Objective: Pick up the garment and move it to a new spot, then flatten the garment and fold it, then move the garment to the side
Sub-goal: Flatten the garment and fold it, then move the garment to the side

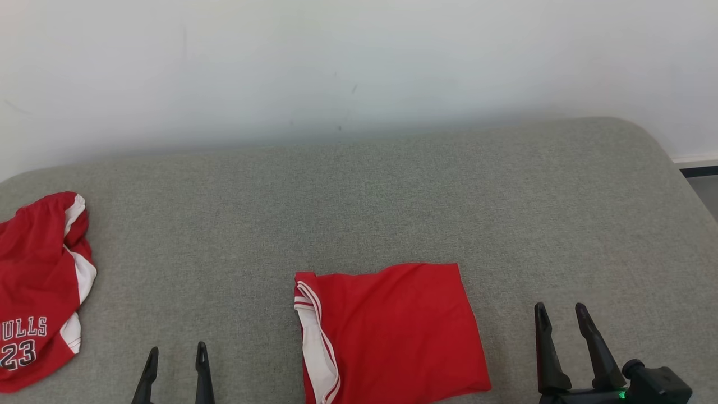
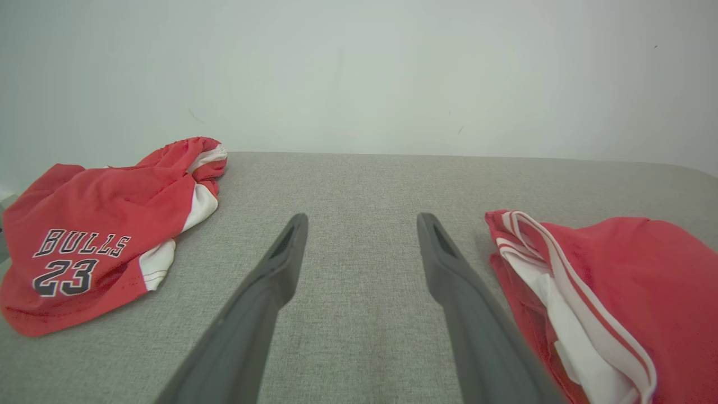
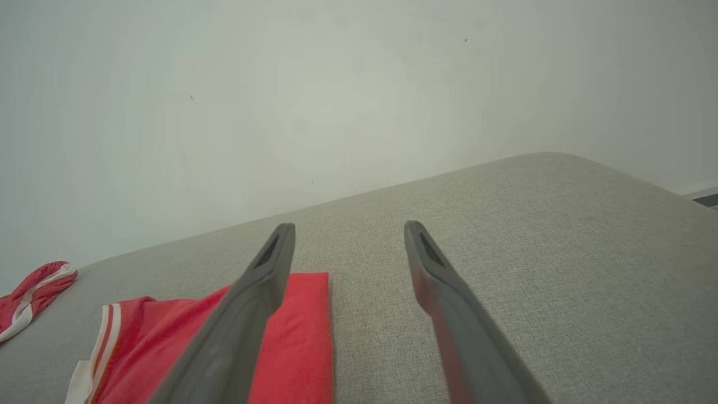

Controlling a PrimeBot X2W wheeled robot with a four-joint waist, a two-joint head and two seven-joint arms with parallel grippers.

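Left end effector, grey surface, white wall

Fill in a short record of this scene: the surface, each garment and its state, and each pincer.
Surface: grey fabric-covered surface, pale wall behind
Centre garment: red cloth garment with white striped trim, folded flat, at the near edge
Left garment: red "BULLS 23" jersey, crumpled, at far left
Left pincer: open, empty
Right pincer: open, empty

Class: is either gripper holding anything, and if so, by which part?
Nothing is held. The left gripper and right gripper both stand open and empty, either side of the folded red garment.
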